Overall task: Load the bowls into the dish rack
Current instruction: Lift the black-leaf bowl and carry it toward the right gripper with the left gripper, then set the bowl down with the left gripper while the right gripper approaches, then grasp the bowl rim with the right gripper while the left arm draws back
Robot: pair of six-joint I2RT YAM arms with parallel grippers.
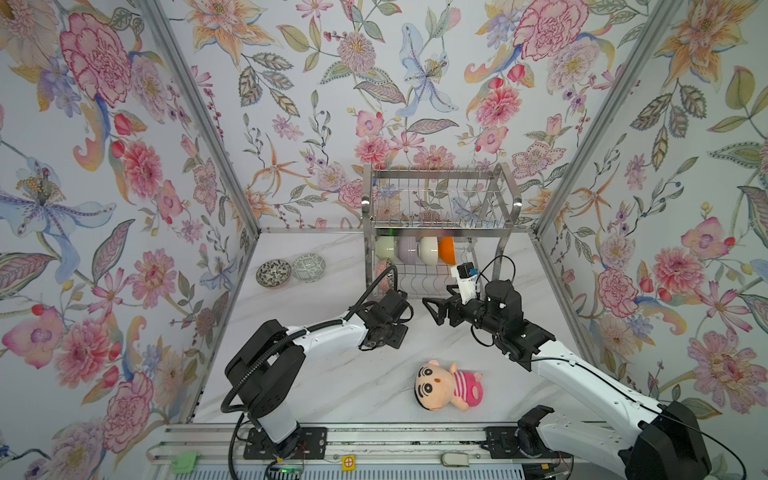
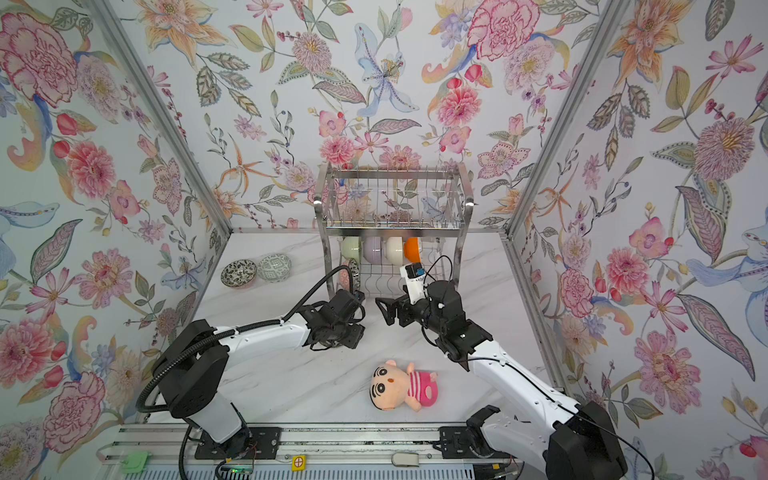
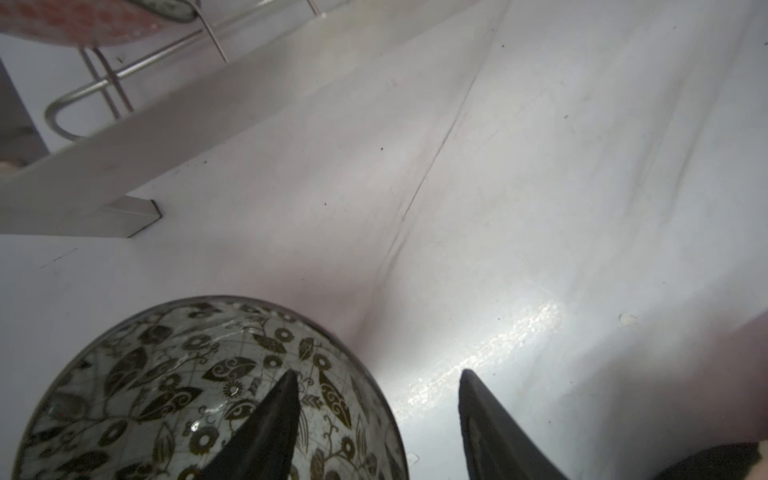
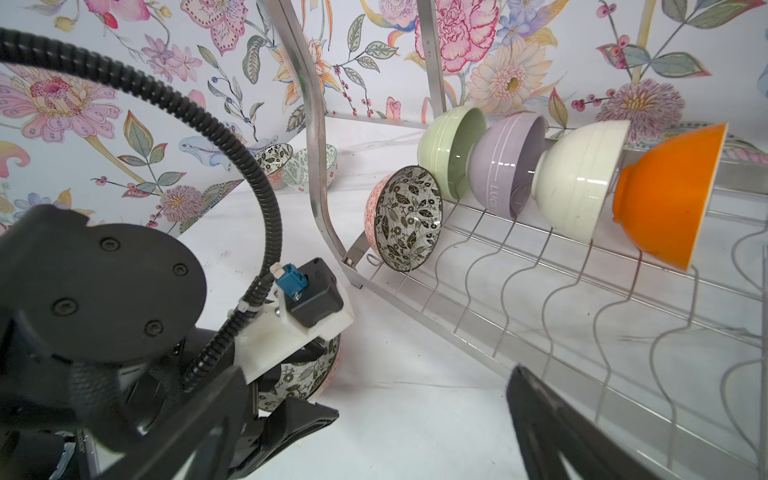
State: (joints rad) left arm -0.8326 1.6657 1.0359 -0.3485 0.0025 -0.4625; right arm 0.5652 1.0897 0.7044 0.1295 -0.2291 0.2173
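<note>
Left gripper (image 3: 378,374): jaws apart, astride the rim of a leaf bowl (image 3: 166,395) on the table (image 1: 332,395).
Right gripper (image 4: 424,390): jaws wide apart, empty, before the rack (image 1: 440,227).
Lower tier: four plain bowls (image 4: 453,153) and one patterned bowl (image 4: 409,218), standing on edge.
Table, far left: two loose bowls (image 1: 273,273).

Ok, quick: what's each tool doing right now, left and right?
Left tool: open, one finger inside the patterned bowl, the other outside its rim; not clamping it.
Right tool: open, holding nothing.
</note>
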